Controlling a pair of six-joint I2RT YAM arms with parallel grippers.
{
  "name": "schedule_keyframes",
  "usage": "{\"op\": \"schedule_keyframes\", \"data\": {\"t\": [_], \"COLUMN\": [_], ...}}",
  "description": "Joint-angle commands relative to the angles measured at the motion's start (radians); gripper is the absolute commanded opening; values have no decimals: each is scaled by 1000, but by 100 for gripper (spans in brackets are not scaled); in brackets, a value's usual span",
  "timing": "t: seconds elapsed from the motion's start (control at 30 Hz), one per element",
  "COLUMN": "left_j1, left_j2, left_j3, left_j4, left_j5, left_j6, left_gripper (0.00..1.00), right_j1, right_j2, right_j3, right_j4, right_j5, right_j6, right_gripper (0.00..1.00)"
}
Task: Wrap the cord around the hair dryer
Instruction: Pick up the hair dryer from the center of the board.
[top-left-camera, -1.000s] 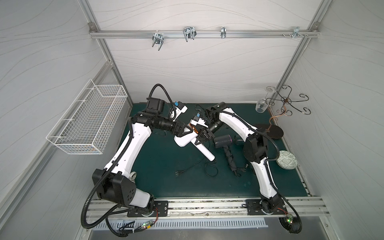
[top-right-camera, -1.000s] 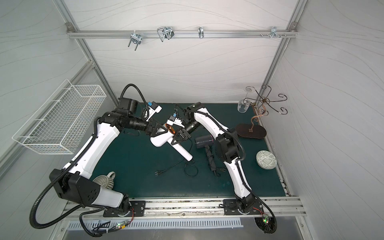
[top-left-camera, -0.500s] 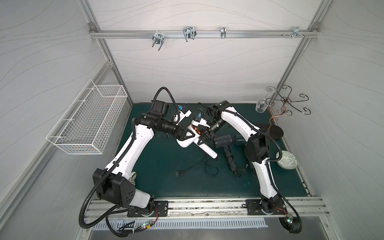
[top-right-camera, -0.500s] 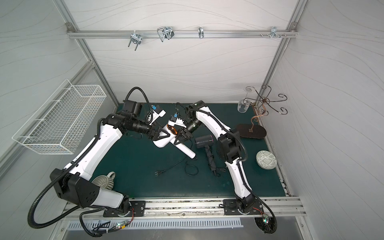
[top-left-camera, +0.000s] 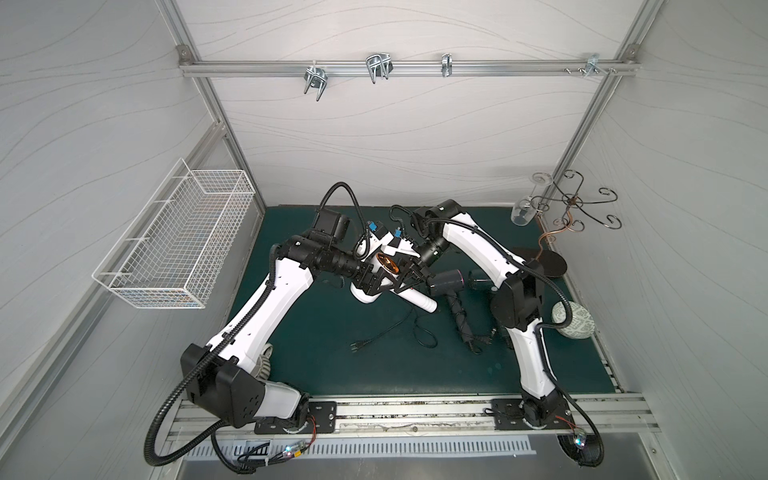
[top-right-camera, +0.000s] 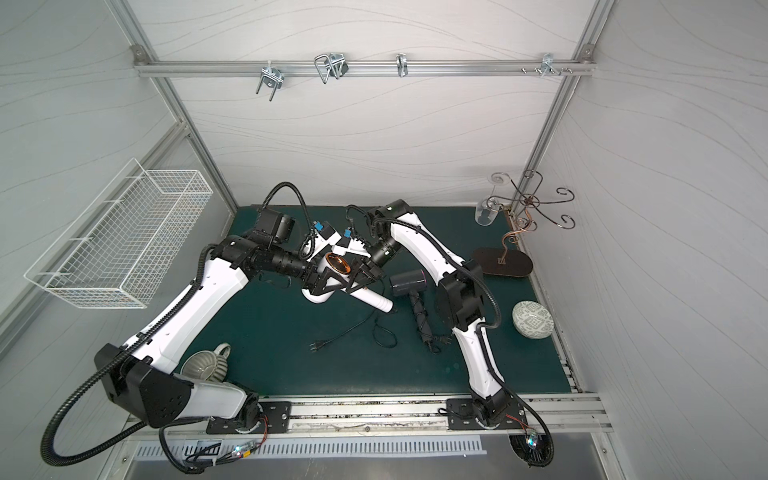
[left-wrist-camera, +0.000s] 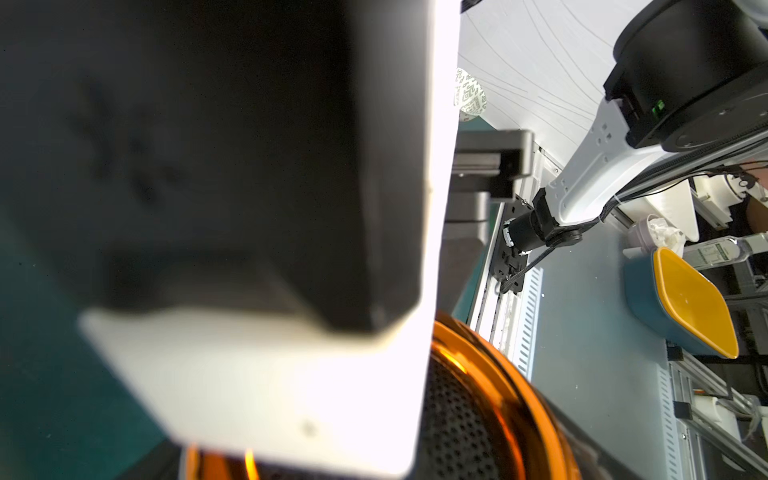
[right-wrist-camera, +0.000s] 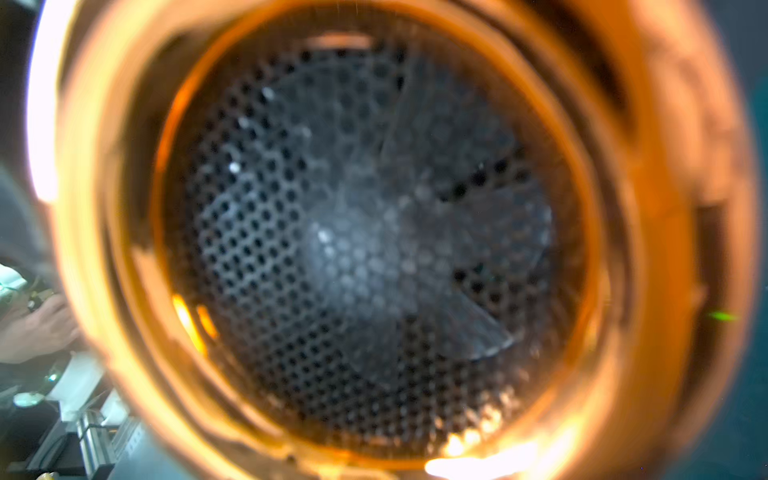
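Between white walls (top-left-camera: 395, 137), cord (top-left-camera: 360, 343) lies on green mat (top-left-camera: 374, 374).

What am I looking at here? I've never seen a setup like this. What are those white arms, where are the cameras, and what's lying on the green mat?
Two white robot arms are bolted to a rail at the front. Both top views look down from overhead cameras set side by side; each wrist view comes from a camera on one arm. The arms meet over a white hair dryer. The right gripper seems to clamp it near the handle; whether the left gripper grips its body is unclear. The right wrist view stares into the dryer's orange-ringed rear grille. Its cord lies loose on the green mat, not yet wrapped. Also there: a black hair dryer, a patterned bowl and a mug. A wire basket hangs off to one side.
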Motion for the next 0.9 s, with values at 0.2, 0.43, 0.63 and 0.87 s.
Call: {"op": "schedule_keyframes", "data": {"t": [0.2,0.43,0.63,0.87], "left_j1": [-71,-83,-83,-54], "left_j2": [2,31,36,14], "left_j3": [-46,-34,16,52], "left_j4": [-117,-131,-149,-191], "left_j5": [216,192,122,40], "left_j6": [-47,-67,-84,-75], "left_gripper": [71,31,0,0], "right_j1": [-35,-34,-38,-138], "right_j2": [-57,-31,12,9], "right_j3": [52,102,124,77], "right_j4": [-168,-167,-165,-106], "right_j5": [-178,-210,-228,-348], "right_j6": [-44,-9,62,163], "right_gripper": [0,0,10,61]}}
